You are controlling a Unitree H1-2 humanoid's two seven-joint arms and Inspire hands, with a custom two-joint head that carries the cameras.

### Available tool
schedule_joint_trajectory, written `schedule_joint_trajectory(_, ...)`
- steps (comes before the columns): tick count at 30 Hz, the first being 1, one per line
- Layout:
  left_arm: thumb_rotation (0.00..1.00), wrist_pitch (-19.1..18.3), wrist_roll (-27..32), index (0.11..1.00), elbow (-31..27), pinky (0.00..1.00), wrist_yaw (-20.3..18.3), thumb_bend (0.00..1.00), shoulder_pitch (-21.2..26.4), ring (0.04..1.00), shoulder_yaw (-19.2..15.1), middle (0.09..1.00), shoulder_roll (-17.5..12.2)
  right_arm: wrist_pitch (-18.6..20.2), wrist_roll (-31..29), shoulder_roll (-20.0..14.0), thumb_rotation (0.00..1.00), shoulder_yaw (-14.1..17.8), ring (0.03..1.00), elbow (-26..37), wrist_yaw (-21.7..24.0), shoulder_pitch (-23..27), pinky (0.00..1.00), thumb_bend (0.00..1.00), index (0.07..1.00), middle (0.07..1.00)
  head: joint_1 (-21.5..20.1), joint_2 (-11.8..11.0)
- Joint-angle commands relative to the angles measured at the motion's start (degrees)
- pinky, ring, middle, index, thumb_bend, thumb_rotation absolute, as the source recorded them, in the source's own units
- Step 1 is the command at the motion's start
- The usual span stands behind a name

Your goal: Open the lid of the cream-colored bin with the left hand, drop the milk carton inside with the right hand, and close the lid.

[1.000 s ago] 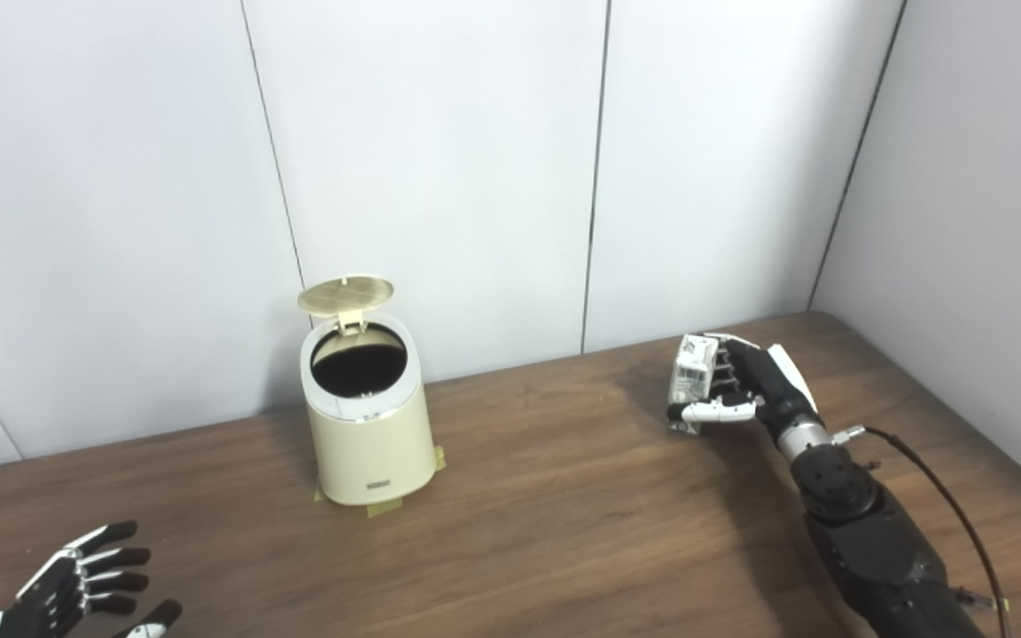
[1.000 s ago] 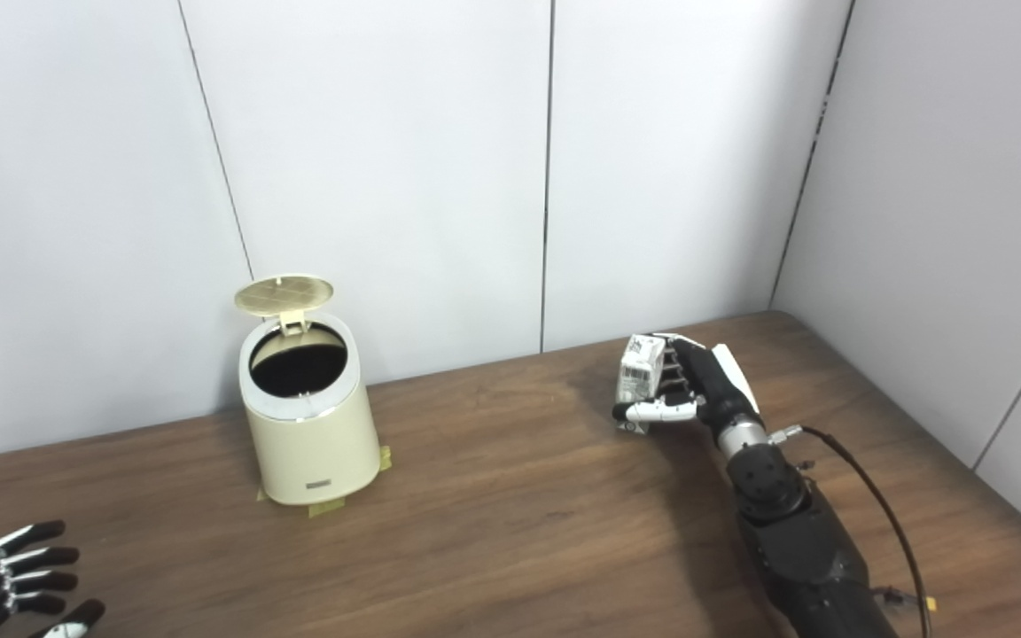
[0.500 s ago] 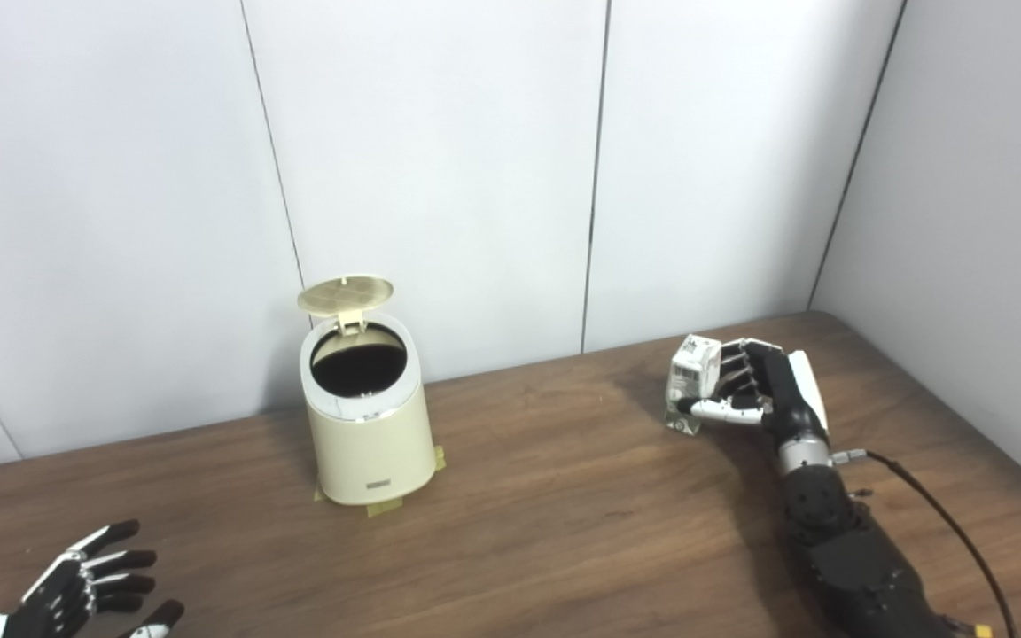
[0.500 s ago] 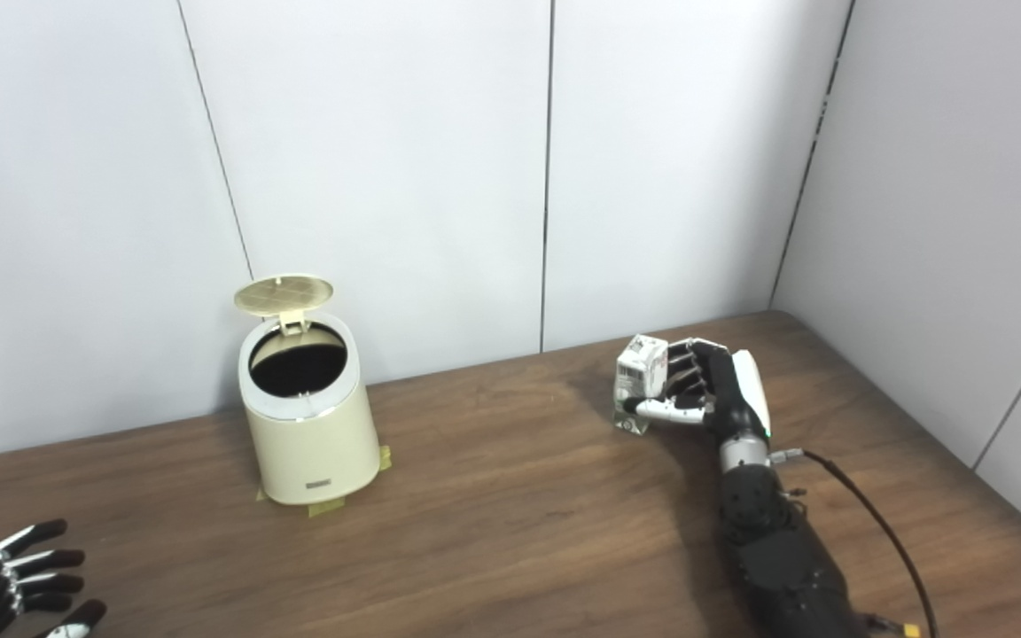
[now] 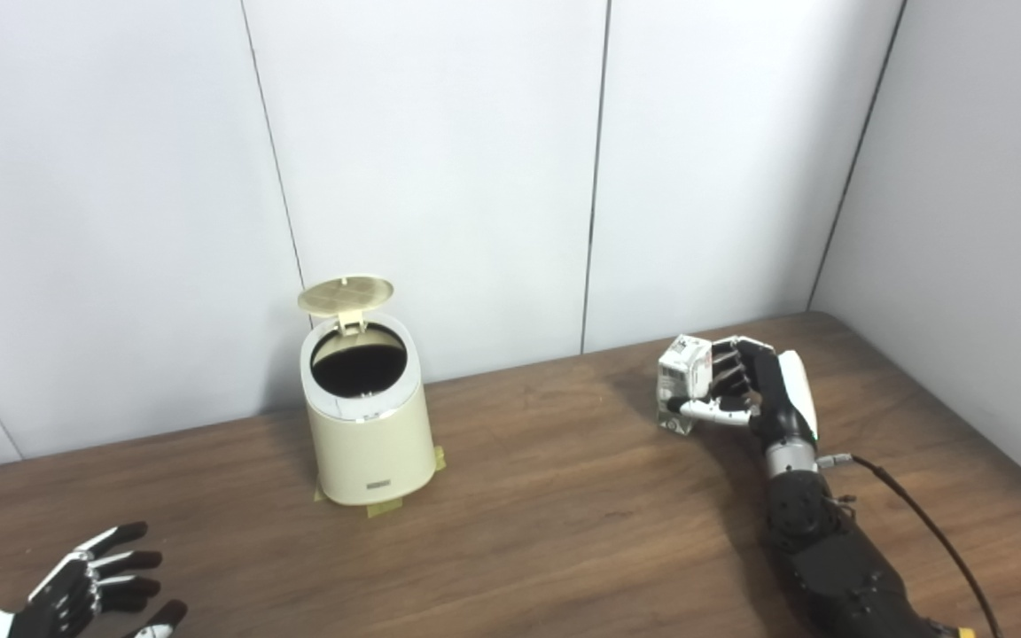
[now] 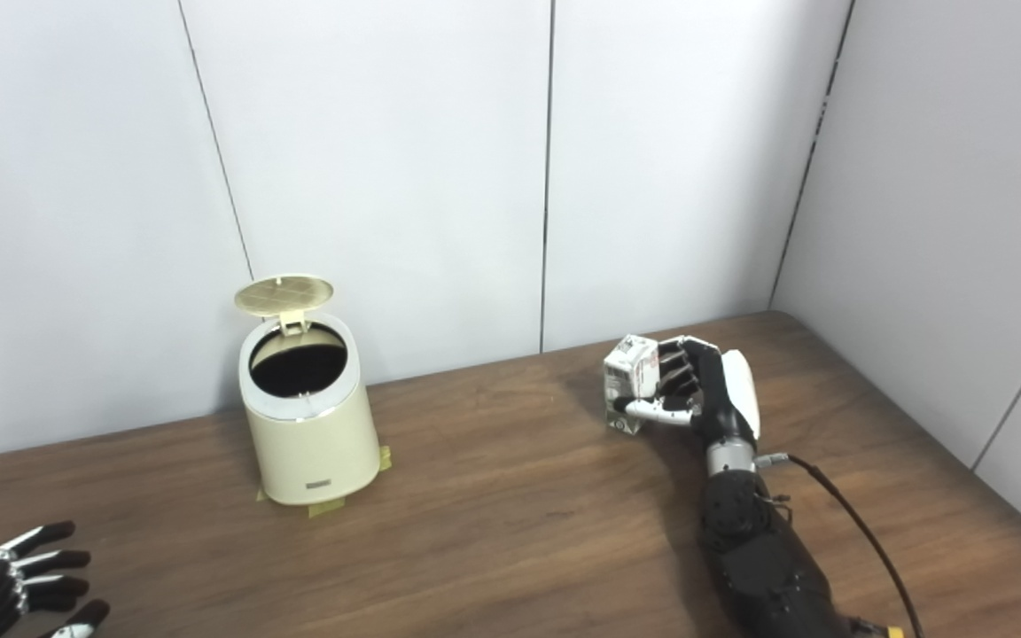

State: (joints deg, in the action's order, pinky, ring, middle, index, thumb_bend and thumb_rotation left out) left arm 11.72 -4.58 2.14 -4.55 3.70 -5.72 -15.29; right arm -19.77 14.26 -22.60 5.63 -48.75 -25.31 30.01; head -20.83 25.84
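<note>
Dark wood, that's the table [image 5: 546, 523], grain running across it, and it fills the whole lower half of both head views. Pale grey wall panels [image 5: 440, 159] with thin dark seams close it in at the back, and another panel wall runs along the right side, so the far right corner of the table sits tucked into the room's corner.

Next biggest thing is the cream-colored bin [image 5: 370, 443], standing upright around 10 o'clock from the table's middle, close to the back wall. Its lid [image 5: 346, 294] is flipped up on the rear hinge, so the dark inside is wide open from above. Little bits of yellowish tape [image 5: 384, 508] peek out from under its base. Nothing sits on the wood between bin and carton.

The right arm comes up from the bottom right, black forearm with a thin black cable [image 5: 923, 523] looping off the wrist. The right hand [image 5: 759, 394] is over at about 2 o'clock, well apart from the bin, fingers curled round the milk carton [image 5: 683, 379] with the thumb pressed across its front. Carton is tilted a bit and seems slightly off the wood, hard to say for sure.

The left hand [image 5: 94, 585] is down at 7 o'clock near the bottom left corner, fingers spread apart, holding nothing.
</note>
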Motion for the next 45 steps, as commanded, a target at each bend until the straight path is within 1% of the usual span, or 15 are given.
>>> schedule_joint_trajectory(1,0.0,0.95,0.41,0.781,-1.95,0.57,0.35,0.59,1.88,0.602,-0.04,0.678,-0.36,-2.72,-1.21,0.49,0.0,0.44,0.345,2.7,-0.26,1.73,0.3,0.52,0.534,0.426,0.04,0.08)
schedule_joint_trajectory(3,0.0,0.93,-0.06,0.777,-1.86,0.57,0.54,0.59,2.02,0.601,-0.01,0.676,-0.36,-2.12,-2.26,1.15,0.0,0.87,0.347,4.83,0.47,1.77,0.3,0.52,0.534,0.428,0.24,0.04)
schedule_joint_trajectory(6,0.0,1.04,0.05,0.775,-1.52,0.57,0.44,0.59,2.29,0.598,0.07,0.673,-0.33,-0.13,-2.27,2.63,0.0,1.26,0.343,9.81,0.02,2.11,0.3,0.52,0.534,0.426,0.6,-0.16)
schedule_joint_trajectory(10,0.0,1.15,-0.59,0.777,-1.02,0.59,0.72,0.59,2.59,0.606,0.28,0.678,-0.35,3.48,-1.23,4.18,0.0,1.6,0.347,14.84,-0.48,3.08,0.3,0.52,0.532,0.429,1.2,-0.51)
schedule_joint_trajectory(12,0.0,1.47,-0.65,0.774,-0.61,0.57,0.8,0.59,2.81,0.601,0.32,0.675,-0.22,4.71,-1.75,4.95,0.0,1.96,0.349,16.46,-0.07,3.75,0.3,0.52,0.531,0.432,1.38,-0.54)
schedule_joint_trajectory(16,0.0,1.53,-0.52,0.771,-0.14,0.56,0.95,0.59,3.13,0.593,0.39,0.671,0.22,2.1,-5.28,6.43,0.0,2.67,0.328,18.03,1.99,4.91,0.29,0.52,0.531,0.429,2.93,-0.82)
schedule_joint_trajectory(19,0.0,1.52,-0.47,0.769,0.15,0.55,0.85,0.6,3.3,0.589,0.6,0.67,0.46,3.28,-7.05,7.5,0.0,2.87,0.336,20.17,3.44,5.24,0.3,0.52,0.528,0.433,3.91,-1.08)
schedule_joint_trajectory(23,0.0,0.15,0.26,0.774,-0.01,0.57,0.48,0.6,3.21,0.601,0.77,0.678,1.05,4.4,-8.04,9.46,0.0,2.67,0.351,23.04,4.63,5.71,0.31,0.52,0.521,0.442,5.5,-1.38)
schedule_joint_trajectory(28,0.0,-0.11,-0.58,0.771,0.44,0.56,0.97,0.64,3.36,0.602,1.01,0.677,1.59,2.81,-11.0,11.91,0.0,3.11,0.341,22.63,6.4,7.51,0.29,0.52,0.515,0.438,6.68,-1.78)
schedule_joint_trajectory(33,0.0,0.06,-0.27,0.772,1.09,0.56,1.04,0.65,3.46,0.603,1.19,0.676,2.16,0.97,-9.31,13.09,0.0,2.28,0.329,20.83,5.52,9.1,0.28,0.52,0.515,0.433,8.27,-2.17)
schedule_joint_trajectory(36,0.0,0.49,-0.16,0.776,1.83,0.56,1.09,0.66,3.51,0.603,1.33,0.678,2.47,0.01,-10.66,14.78,0.0,2.16,0.338,20.84,6.33,9.74,0.29,0.52,0.514,0.438,9.49,-2.45)
schedule_joint_trajectory(38,0.0,0.67,0.03,0.776,2.16,0.56,1.21,0.66,3.54,0.604,1.39,0.679,2.82,-1.48,-11.23,15.5,0.0,2.04,0.336,20.17,6.78,10.2,0.29,0.52,0.516,0.438,10.25,-2.57)
schedule_joint_trajectory(40,0.0,0.77,0.18,0.771,2.48,0.57,1.31,0.67,3.59,0.609,1.43,0.68,3.15,-3.89,-12.64,16.4,0.0,2.03,0.334,19.05,7.72,10.9,0.28,0.52,0.518,0.437,10.74,-2.66)
schedule_joint_trajectory(42,0.0,1.07,0.01,0.769,2.89,0.58,1.41,0.67,3.73,0.609,1.55,0.679,3.42,-5.13,-13.02,17.28,0.0,1.8,0.334,18.58,8.12,11.51,0.29,0.52,0.518,0.436,11.35,-2.78)
schedule_joint_trajectory(45,0.0,1.55,0.12,0.765,3.5,0.57,1.52,0.68,3.87,0.606,1.64,0.676,3.87,-4.29,-13.71,18.35,0.0,1.69,0.331,19.28,8.76,11.93,0.29,0.52,0.519,0.431,12.14,-2.93)
